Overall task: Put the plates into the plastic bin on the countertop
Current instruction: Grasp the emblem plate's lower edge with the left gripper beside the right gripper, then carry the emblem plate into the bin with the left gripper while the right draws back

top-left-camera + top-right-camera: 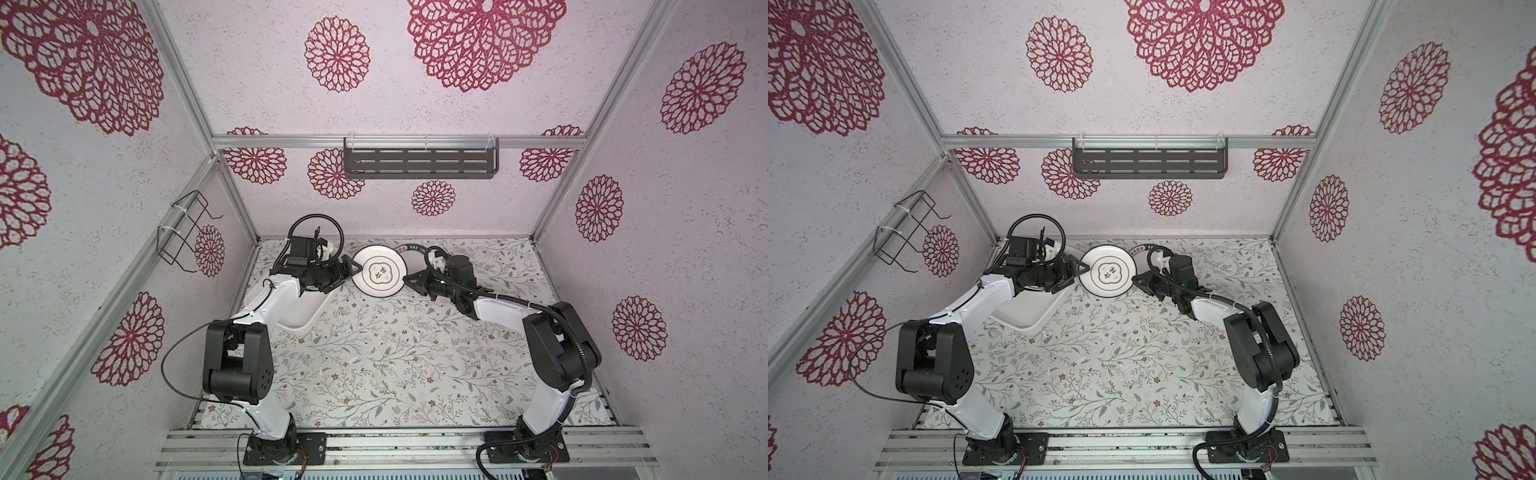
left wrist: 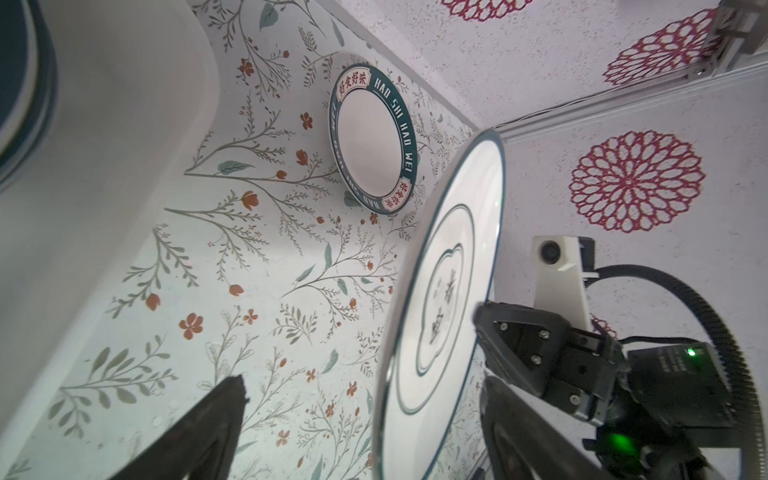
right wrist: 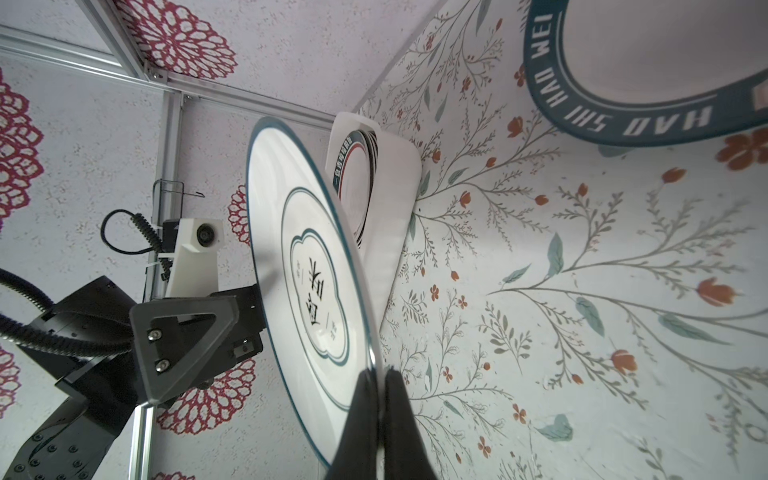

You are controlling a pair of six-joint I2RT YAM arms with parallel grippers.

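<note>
A white plate [image 1: 379,271] with thin dark rings and a centre mark hangs tilted above the countertop [image 1: 395,353]. My right gripper [image 3: 380,386] is shut on its rim, seen from above at the plate's right edge [image 1: 409,277]. My left gripper [image 2: 365,436] is open, its jaws wide on either side of the plate's opposite edge [image 1: 351,272] and not pressing it. A teal lettered plate [image 2: 374,141] lies flat on the countertop behind. The plastic bin [image 1: 307,316] sits under my left arm; stacked plates [image 3: 353,183] lie in it.
A dark slotted shelf [image 1: 419,162] hangs on the back wall. A black wire rack [image 1: 187,232] hangs on the left wall. Aluminium frame posts stand at the back corners, and both arm bases sit at the front edge.
</note>
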